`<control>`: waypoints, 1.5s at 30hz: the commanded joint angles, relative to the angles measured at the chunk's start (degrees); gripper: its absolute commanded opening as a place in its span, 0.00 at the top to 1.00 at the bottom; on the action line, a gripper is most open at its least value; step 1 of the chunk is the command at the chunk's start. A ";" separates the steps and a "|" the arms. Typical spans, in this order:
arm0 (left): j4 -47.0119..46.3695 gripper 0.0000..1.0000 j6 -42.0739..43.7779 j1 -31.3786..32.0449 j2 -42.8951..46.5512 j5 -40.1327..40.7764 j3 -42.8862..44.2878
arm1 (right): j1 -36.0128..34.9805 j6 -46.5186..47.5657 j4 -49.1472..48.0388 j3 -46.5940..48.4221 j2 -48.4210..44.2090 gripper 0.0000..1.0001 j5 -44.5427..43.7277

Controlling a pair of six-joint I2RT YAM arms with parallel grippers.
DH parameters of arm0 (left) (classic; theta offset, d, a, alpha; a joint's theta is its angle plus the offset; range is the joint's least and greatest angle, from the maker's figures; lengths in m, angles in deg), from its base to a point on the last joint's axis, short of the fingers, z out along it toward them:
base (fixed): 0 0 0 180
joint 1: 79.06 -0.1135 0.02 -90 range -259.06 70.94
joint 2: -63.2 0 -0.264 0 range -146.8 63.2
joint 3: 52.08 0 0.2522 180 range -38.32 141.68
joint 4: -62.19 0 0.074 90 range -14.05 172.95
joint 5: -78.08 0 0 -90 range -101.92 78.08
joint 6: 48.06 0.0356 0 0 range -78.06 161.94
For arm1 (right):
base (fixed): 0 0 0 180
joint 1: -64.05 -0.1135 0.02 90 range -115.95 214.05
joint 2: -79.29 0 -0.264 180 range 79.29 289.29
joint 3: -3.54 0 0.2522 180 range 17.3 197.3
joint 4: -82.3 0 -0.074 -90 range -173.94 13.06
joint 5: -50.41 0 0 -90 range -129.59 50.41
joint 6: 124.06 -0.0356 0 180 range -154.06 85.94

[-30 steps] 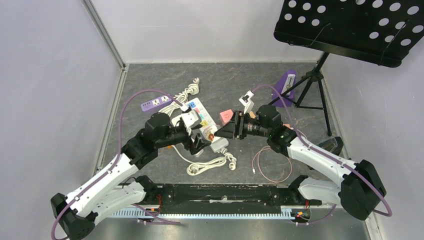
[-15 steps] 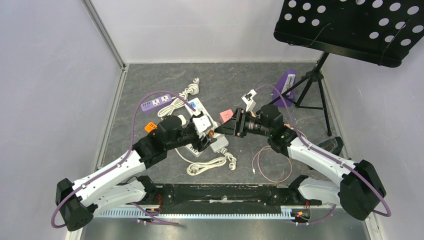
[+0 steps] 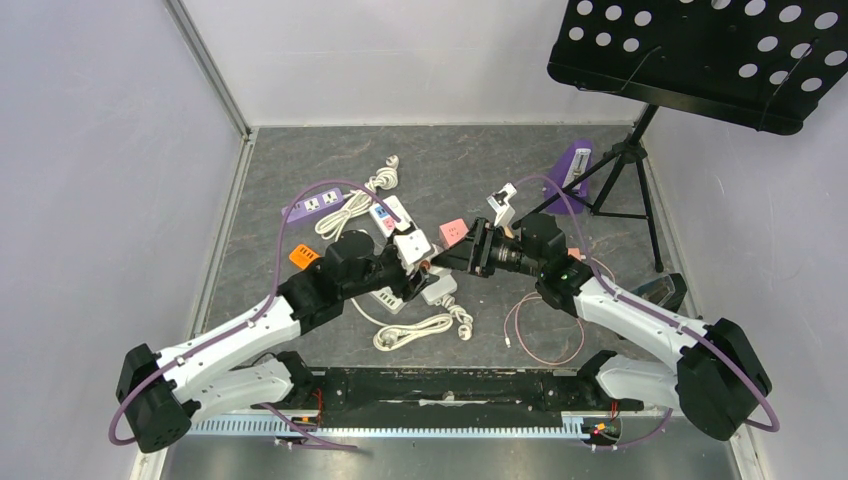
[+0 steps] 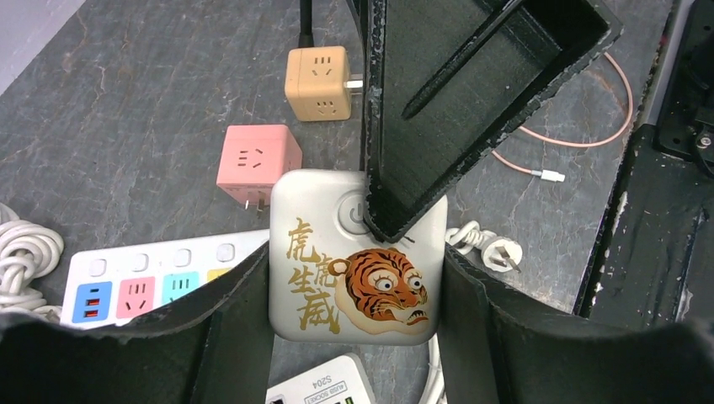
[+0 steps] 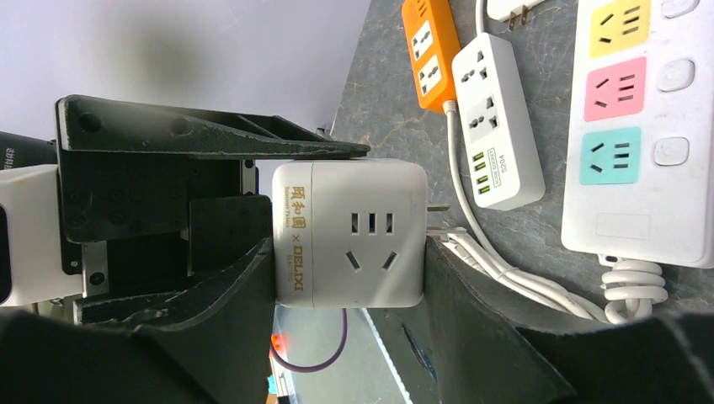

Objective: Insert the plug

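The plug is a white cube adapter (image 4: 358, 269) with a tiger print on top and metal prongs (image 5: 438, 208) on one side. It hangs over the table's middle (image 3: 428, 266), between my two grippers. My left gripper (image 4: 358, 295) has its fingers pressed against two opposite faces of the cube. My right gripper (image 5: 349, 278) is starting to open around the same cube (image 5: 349, 236) across its other faces; one of its fingers (image 4: 455, 109) lies over the cube's power button. The white power strip (image 5: 640, 126) with coloured sockets lies just beyond.
An orange strip (image 5: 429, 50) and a white USB strip (image 5: 497, 126) lie beside the coloured one (image 4: 151, 282). A pink cube (image 4: 257, 164), a tan cube (image 4: 318, 82) and a loose white plug (image 4: 497, 250) sit nearby. A music stand (image 3: 620, 165) rises at the back right.
My left arm has swung right and forward to the cube in the right gripper, and its fingers have closed in on it. The right arm has barely moved.
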 commanded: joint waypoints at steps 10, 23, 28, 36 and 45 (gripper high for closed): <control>-0.75 0.98 5.35 -0.17 1.07 5.78 2.95 | -0.69 5.69 -0.12 -0.74 -5.86 0.02 -2.77; 2.98 0.98 9.20 -17.10 -4.68 -4.20 9.16 | 0.95 17.91 20.46 2.08 -15.70 0.07 -24.47; 12.73 0.98 12.56 -25.00 -14.07 -12.41 18.63 | 0.93 20.83 23.21 1.30 -15.37 0.08 -26.80; 24.09 0.98 21.81 -32.65 -27.44 -23.22 28.97 | 1.00 24.71 24.10 -0.04 -13.40 0.06 -26.59; 29.74 0.98 29.90 -34.76 -37.97 -29.45 34.27 | 0.92 27.94 26.61 -0.99 -8.61 0.07 -25.56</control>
